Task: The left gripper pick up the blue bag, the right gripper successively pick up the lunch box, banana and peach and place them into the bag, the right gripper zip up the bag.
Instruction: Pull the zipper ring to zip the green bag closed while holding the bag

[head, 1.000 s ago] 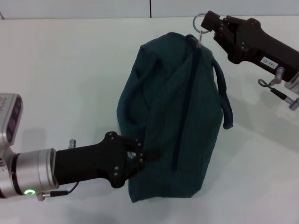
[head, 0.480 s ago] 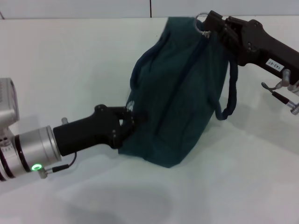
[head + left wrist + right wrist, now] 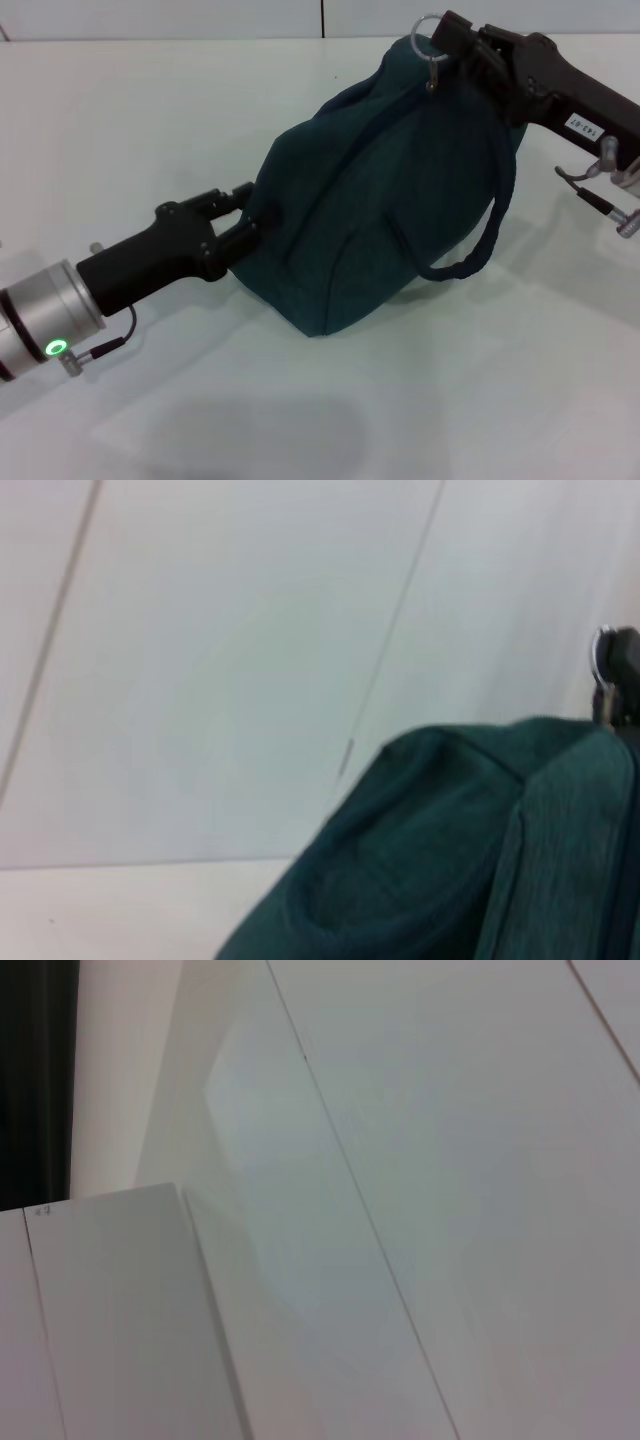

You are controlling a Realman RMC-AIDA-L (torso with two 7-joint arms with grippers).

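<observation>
The blue bag [image 3: 380, 190] is zipped closed and hangs tilted between both arms above the white table. My left gripper [image 3: 245, 215] is opening at the bag's lower left end. My right gripper [image 3: 447, 42] is at the bag's upper right end, shut on the metal ring pull [image 3: 427, 48] of the zipper. One loop handle [image 3: 480, 250] hangs down on the right side. The bag also shows in the left wrist view [image 3: 450, 860], with the ring pull [image 3: 603, 665] at its far end. The lunch box, banana and peach are out of view.
The white table [image 3: 150, 110] lies all around the bag. Its far edge meets a wall with a dark seam [image 3: 322, 15]. The right wrist view shows only white panels [image 3: 400, 1160] and a dark strip [image 3: 35, 1070].
The bag has swung from nearly upright to tilted, its lower end lifted left. My left gripper moved left with it. My right gripper stayed at the ring pull.
</observation>
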